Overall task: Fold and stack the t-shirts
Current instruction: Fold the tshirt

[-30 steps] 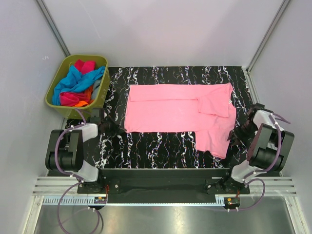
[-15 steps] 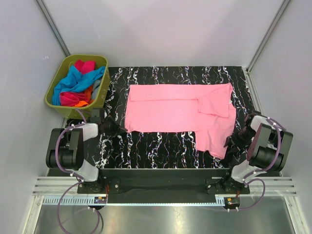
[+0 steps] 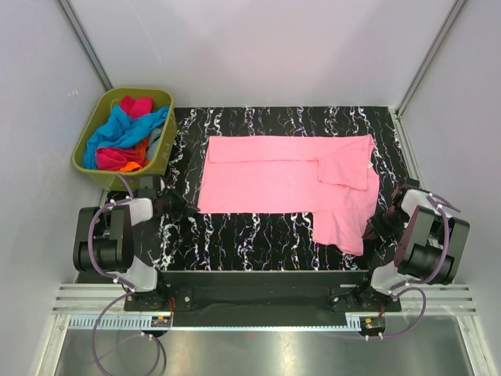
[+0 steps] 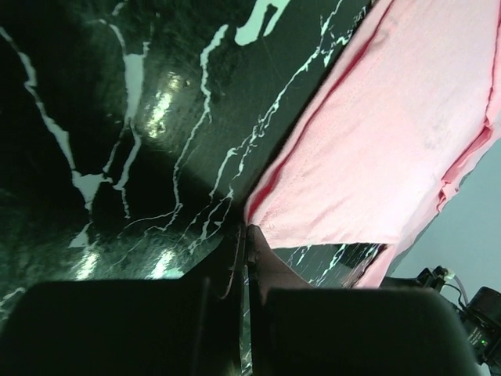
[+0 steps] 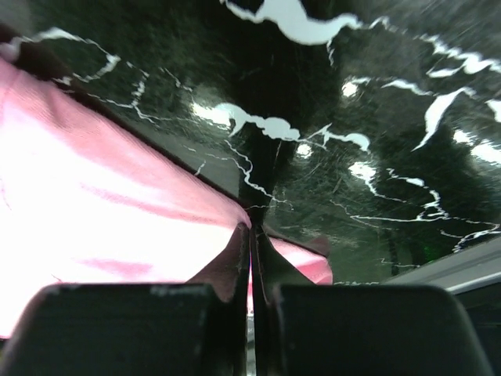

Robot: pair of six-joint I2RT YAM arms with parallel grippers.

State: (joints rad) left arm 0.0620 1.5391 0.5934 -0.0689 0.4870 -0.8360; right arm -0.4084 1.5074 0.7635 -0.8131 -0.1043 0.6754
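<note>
Pink t-shirt (image 3: 274,174) spread flat, olive bin (image 3: 162,153) far-left

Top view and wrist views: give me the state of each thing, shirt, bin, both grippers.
light pink t-shirt: flat on the table, partly folded, near corners pinched.
left gripper: shut on the shirt's near left corner.
right gripper: shut on the shirt's near right edge.
olive-green bin: upright, filled with shirts.
shirts in the bin: crumpled, unfolded.

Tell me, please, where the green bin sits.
In the top view, the bin sits by the table's far left corner, left of the pink shirt, holding crumpled shirts.
</note>
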